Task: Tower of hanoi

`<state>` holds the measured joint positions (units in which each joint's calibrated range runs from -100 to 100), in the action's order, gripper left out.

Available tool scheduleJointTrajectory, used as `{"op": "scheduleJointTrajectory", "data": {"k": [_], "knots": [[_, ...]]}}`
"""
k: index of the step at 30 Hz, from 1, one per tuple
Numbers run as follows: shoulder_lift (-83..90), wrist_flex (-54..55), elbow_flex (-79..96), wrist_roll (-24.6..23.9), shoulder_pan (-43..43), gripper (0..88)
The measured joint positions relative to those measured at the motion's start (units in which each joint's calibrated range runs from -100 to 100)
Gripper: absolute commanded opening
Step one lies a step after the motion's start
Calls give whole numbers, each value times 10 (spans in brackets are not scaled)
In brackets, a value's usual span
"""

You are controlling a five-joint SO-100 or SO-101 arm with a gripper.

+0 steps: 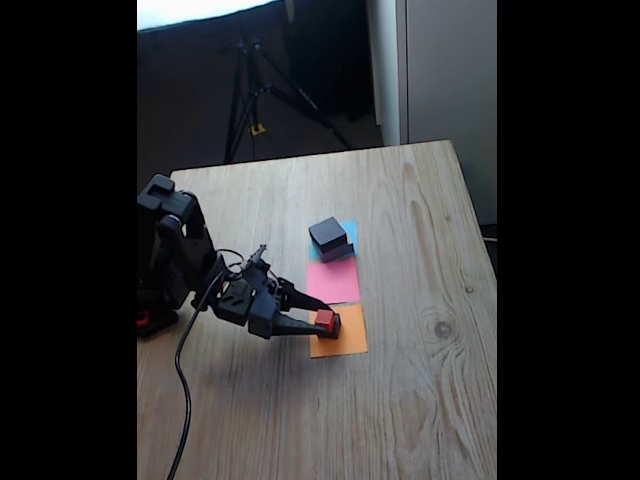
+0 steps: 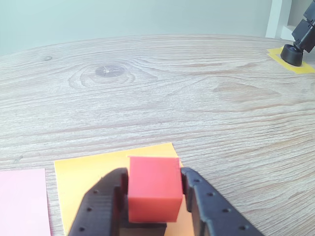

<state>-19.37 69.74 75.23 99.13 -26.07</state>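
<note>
One smooth red cube point(image 2: 153, 189) gripped between black claw point(image 2: 153, 201) fingers, over orange paper square point(image 2: 83, 172).

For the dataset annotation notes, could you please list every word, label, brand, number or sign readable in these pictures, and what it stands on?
None can be read. The red cube held in the gripper, the orange paper square, the pink paper square, the black block and the wooden table all show plain, unmarked surfaces.

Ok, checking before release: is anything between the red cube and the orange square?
Nothing visible. The gripper holds the red cube right over the orange square, whose shown surface is bare.
</note>
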Motion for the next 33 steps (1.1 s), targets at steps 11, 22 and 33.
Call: {"op": "scheduleJointTrajectory", "data": {"k": [11,22,33], "knots": [[0,0,0,0,1,8],[50,-46,11,0,14,8],[390,-459,5,0,22,8]]}}
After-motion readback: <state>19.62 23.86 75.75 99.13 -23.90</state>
